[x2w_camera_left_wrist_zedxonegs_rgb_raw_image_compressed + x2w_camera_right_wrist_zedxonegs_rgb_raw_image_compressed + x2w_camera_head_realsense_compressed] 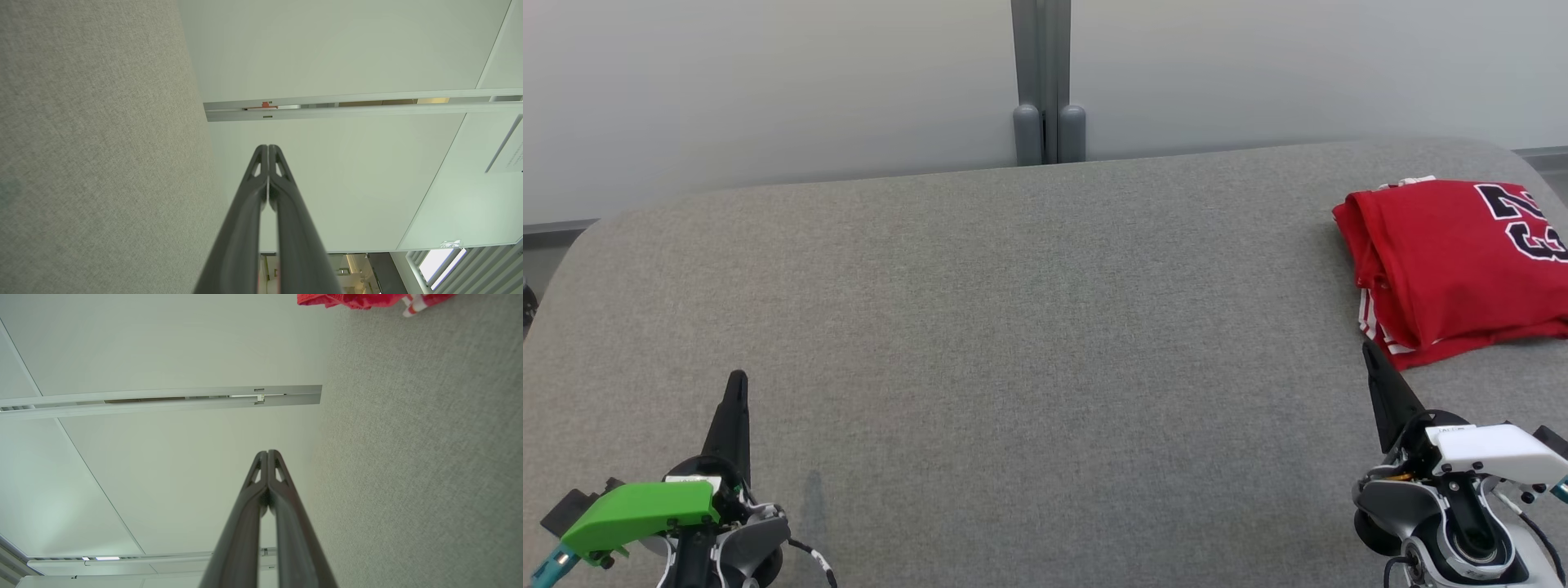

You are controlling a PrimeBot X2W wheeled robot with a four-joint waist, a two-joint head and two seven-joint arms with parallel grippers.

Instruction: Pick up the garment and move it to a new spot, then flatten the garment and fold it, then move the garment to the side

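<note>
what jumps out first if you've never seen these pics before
The red garment with black-and-white numerals grabs the eye first: it lies folded at the far right of the grey fabric surface, the only bright thing on it. Next come the left gripper at the lower left, with its green cover, and the right gripper at the lower right, just short of the garment, both with fingers pressed together and holding nothing.

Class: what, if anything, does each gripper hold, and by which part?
Nothing. The left gripper and right gripper are shut and empty; the folded red garment lies unheld.
</note>
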